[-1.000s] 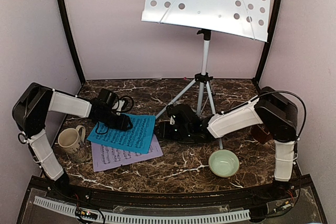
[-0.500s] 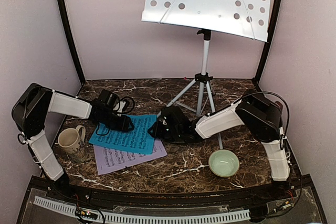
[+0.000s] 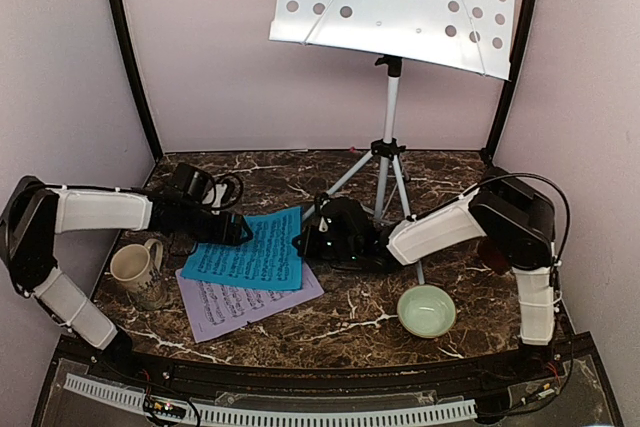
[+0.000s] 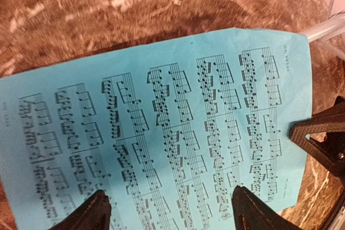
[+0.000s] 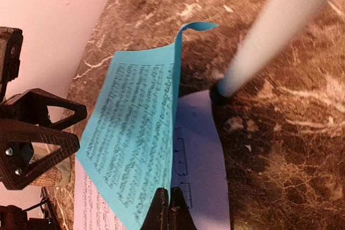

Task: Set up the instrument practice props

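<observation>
Right fingers (image 5: 160, 215) on blue sheet (image 5: 135, 133) edge

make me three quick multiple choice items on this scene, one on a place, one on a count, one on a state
1. Where on the table does the beige mug stand?
A. near-left part
B. far-right corner
C. dead centre

2. How many music sheets are on the table?
A. one
B. two
C. four

3. The right gripper is
A. open, with nothing between its fingers
B. shut on the mug's handle
C. shut on the blue music sheet

Key:
1 A, the top view shows the mug by the table's left edge, on the near side.
2 B, the blue music sheet lies partly over the lilac music sheet, and there are no others.
3 C, the right wrist view shows its fingers pinched on the blue sheet's edge.
</observation>
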`<state>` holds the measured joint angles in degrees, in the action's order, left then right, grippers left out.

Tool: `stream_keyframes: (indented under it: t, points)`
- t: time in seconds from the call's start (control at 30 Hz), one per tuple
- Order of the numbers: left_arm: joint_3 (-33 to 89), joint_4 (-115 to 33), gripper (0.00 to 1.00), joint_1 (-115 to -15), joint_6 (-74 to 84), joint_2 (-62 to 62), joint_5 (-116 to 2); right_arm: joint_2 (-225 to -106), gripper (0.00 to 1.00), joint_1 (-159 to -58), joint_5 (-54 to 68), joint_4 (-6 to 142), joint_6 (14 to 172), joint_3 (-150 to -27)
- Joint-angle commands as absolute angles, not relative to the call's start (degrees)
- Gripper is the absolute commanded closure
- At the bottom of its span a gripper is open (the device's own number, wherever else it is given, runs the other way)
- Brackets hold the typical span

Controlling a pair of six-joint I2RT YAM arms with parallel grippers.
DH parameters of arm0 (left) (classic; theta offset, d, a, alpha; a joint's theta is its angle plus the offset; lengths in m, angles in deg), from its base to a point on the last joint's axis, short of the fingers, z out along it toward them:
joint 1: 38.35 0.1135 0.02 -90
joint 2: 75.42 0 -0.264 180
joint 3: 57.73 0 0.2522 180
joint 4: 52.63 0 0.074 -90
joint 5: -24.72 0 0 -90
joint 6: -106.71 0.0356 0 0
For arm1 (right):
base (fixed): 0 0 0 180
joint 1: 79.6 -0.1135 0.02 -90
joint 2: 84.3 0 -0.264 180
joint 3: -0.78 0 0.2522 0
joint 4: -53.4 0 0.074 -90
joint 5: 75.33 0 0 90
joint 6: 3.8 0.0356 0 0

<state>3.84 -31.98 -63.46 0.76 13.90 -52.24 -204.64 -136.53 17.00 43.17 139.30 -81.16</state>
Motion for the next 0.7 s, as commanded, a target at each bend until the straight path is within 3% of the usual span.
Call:
stream_keyframes:
  t: [0.0, 0.3, 0.67]
  points:
    - [3.6, -33.1, 0.18, -63.6, -1.0, 3.6, -54.5, -197.7, 1.00, -136.2, 17.1, 33.9, 130.6, -77.2]
    - [11.8, -26.4, 0.16, -62.6, 5.5, -4.3, -51.5, -183.6, 1.00, -136.6, 6.8, 25.2, 116.3, -67.0]
    - [15.3, -24.7, 0.20, -62.9, 11.8, -13.2, -33.2, -154.4, 1.00, -137.8, -2.4, 45.3, 98.9, -56.1]
